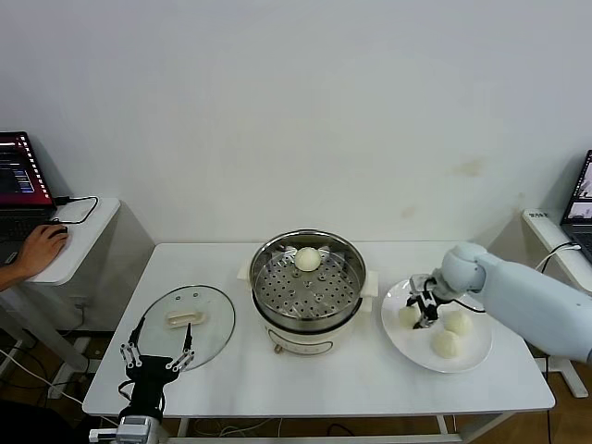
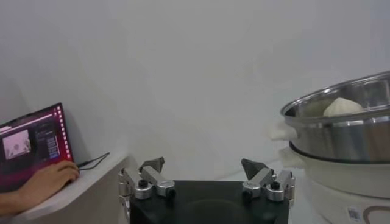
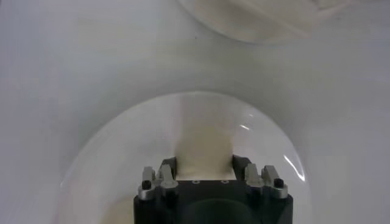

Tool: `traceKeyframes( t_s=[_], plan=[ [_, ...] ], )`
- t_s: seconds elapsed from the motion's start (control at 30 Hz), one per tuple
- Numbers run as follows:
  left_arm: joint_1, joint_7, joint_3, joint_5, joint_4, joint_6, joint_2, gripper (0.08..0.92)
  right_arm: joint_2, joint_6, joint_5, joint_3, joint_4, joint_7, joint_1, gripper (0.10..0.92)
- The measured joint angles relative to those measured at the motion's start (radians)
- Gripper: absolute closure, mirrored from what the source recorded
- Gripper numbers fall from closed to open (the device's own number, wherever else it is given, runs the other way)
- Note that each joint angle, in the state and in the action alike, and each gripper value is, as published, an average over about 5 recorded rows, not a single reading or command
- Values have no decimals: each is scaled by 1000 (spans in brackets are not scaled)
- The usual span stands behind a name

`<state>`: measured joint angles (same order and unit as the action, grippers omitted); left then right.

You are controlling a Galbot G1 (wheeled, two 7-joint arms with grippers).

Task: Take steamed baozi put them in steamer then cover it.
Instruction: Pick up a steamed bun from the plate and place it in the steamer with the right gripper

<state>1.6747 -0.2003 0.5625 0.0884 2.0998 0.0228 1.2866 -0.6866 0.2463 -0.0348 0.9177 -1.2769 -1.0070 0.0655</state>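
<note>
The steamer [image 1: 308, 289] stands mid-table with one baozi [image 1: 307, 259] on its perforated tray; both also show in the left wrist view, the steamer [image 2: 341, 137] and the baozi [image 2: 342, 108]. Three baozi lie on a white plate [image 1: 462, 363] to its right. My right gripper [image 1: 424, 308] is down on the plate, shut on the leftmost baozi [image 1: 410, 315]. The right wrist view shows this baozi [image 3: 204, 137] pinched between the jaws of the right gripper [image 3: 204, 163], resting on the plate [image 3: 116, 146]. The glass cover [image 1: 211, 305] lies flat at front left. My left gripper [image 1: 157, 359] [image 2: 204, 165] is open and empty near it.
A side table at the left holds a laptop [image 1: 20, 176] and a person's hand [image 1: 37, 248] on a mouse. Another laptop [image 1: 581, 199] stands at the right edge. The steamer's base [image 3: 256, 18] shows beyond the plate in the right wrist view.
</note>
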Motion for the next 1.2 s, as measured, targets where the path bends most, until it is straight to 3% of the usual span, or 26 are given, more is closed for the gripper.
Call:
traceKeyframes(
  t_s=[0.27, 0.5, 0.87, 1.2],
  plan=[
    [-7, 2, -5, -1, 10, -3, -9, 177, 62, 49, 123, 117, -107, -3, 232, 445],
    [-11, 4, -9, -1, 20, -3, -13, 177, 29, 112, 273, 233, -179, 26, 456, 440],
    [-16, 4, -6, 3, 19, -3, -7, 177, -179, 248, 485, 299, -175, 128, 560, 440],
    [-16, 2, 5, 3, 15, 1, -1, 177, -411, 353, 572, 328, -81, 214, 515, 440]
  ],
)
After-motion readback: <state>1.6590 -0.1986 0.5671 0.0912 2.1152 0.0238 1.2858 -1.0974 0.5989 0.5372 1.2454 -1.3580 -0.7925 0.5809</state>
